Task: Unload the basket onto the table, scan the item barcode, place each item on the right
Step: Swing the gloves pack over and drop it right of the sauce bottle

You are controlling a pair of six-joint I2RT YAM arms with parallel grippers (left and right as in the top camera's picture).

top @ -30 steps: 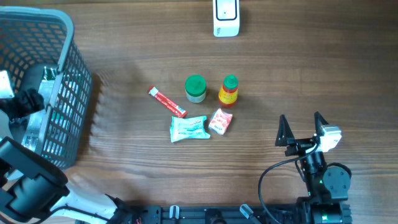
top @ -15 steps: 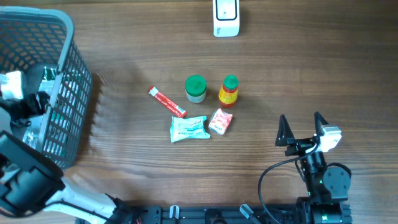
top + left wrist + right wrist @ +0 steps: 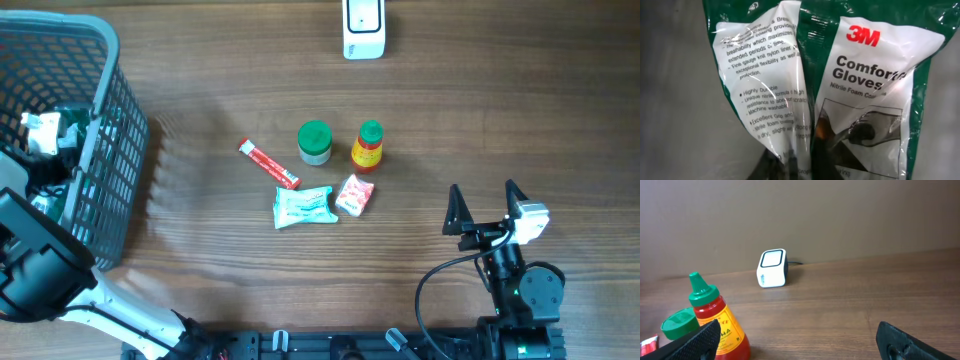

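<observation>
The left gripper (image 3: 50,140) is down inside the grey mesh basket (image 3: 120,150) at the left edge of the tabletop (image 3: 480,110). Its jaws are closed on a glove packet (image 3: 840,90). In the left wrist view the green-and-white film gathers into a crease that runs down to the dark fingers at the bottom edge (little of them shows). The packet fills that view. Its top, right side and bottom are cut off, and glare blurs the small print on the left panel.

From overhead the packet is hard to make out. Only scraps of green and white show behind the basket mesh and the arm.

The right gripper (image 3: 483,192) sits near the front right corner of the tabletop with its jaws spread wide. It holds nothing and touches nothing.

The white scanner (image 3: 363,28) stands at the far edge, well apart from the basket. Its top is clipped by the frame overhead.

Mid-tabletop lie a green-lidded jar (image 3: 314,142), a sauce bottle (image 3: 368,146), a red stick sachet (image 3: 268,164), a teal pouch (image 3: 303,206) and a small red-and-white packet (image 3: 354,194).
</observation>
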